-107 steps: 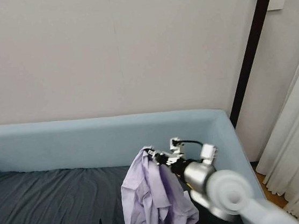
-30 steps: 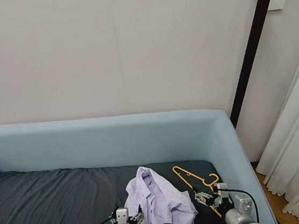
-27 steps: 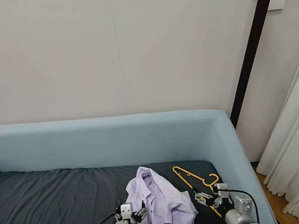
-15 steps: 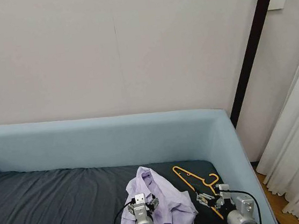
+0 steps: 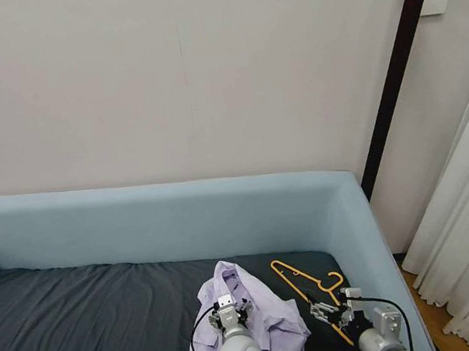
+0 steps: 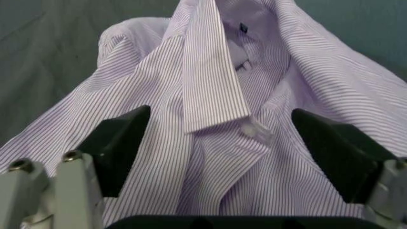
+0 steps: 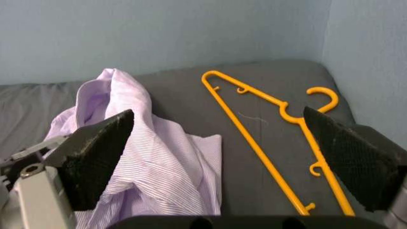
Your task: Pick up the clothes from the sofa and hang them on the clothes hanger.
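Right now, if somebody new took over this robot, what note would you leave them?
Left pincer: open, over the collar of the lilac shirt, gripping nothing.
Right pincer: open, beside the orange hanger, gripping nothing.
Shirt lies crumpled on the sofa seat; hanger lies flat beside it, toward the sofa's right corner.
Done: nothing hung yet.
To do: grip shirt and hanger, put the shirt on the hanger.

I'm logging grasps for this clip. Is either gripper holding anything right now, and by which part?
Nothing is held. The left gripper is open over the collar of the shirt, and the right gripper is open above the orange hanger. Both lie on the sofa.
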Tool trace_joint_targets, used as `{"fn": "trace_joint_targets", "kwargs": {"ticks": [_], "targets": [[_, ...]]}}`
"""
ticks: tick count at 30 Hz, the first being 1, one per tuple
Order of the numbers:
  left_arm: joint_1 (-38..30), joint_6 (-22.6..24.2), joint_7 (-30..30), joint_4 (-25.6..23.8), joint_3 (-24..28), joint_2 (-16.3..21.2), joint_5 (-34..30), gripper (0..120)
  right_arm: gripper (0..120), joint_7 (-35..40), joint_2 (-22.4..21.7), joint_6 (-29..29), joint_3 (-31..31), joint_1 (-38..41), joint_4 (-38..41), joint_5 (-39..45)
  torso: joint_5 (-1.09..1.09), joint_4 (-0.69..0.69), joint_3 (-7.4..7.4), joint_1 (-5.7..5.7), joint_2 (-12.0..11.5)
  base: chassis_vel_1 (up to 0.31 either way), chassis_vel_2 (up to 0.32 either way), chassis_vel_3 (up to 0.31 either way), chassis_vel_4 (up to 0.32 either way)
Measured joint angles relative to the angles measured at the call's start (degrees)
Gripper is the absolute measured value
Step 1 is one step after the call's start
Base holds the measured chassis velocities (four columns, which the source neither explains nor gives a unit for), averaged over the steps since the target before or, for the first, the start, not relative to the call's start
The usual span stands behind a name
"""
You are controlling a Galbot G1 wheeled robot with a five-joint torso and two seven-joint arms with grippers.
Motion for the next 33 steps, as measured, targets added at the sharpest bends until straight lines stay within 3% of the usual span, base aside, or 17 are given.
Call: {"fn": "trace_joint_targets", "kwargs": {"ticks": [7,13,17,20,25,30,33], "targets": [[-0.2,-0.9,0.7,1.4,-0.8,-0.8,1.9,68,100,-0.3,-0.3,0.2,-0.5,-0.1,0.1,0.3,0.00,0.01,0.00,0.00,0.0,0.000,0.000,0.000,0.000],[-0.2,-1.0,0.7,3.0,-1.2,-1.3,1.9,47,100,-0.3,-0.4,0.2,-0.9,0.2,0.0,0.8,0.00,0.01,0.00,0.00,0.0,0.000,0.000,0.000,0.000],[-0.7,-1.1,0.7,4.1,-1.1,-2.4,1.9,27,100,-0.3,-0.3,0.2,-1.3,0.5,-0.1,0.9,0.00,0.01,0.00,0.00,0.0,0.000,0.000,0.000,0.000],[-0.8,-1.1,0.7,4.1,-1.0,-2.6,1.7,22,100,-0.3,-0.3,0.2,-1.4,0.5,-0.1,1.0,0.00,0.00,0.00,0.00,0.0,0.000,0.000,0.000,0.000],[-1.1,-0.9,0.7,4.6,-0.9,-2.7,0.5,1,100,-0.3,-0.6,0.2,-1.2,0.2,-0.1,1.2,-0.01,0.01,0.00,0.00,0.0,0.000,0.000,0.000,0.000],[-0.7,-0.8,0.8,3.4,-0.9,-1.5,0.2,0,100,-0.3,-0.8,0.2,-1.0,0.0,0.1,1.2,-0.01,0.00,0.00,0.00,0.0,0.000,0.000,0.000,0.000],[1.1,0.0,0.3,-1.2,-0.7,1.6,-1.5,0,100,-0.3,-0.8,0.2,-1.0,0.1,0.2,1.1,-0.02,0.00,0.00,0.00,0.0,0.000,0.000,0.000,0.000]]}}
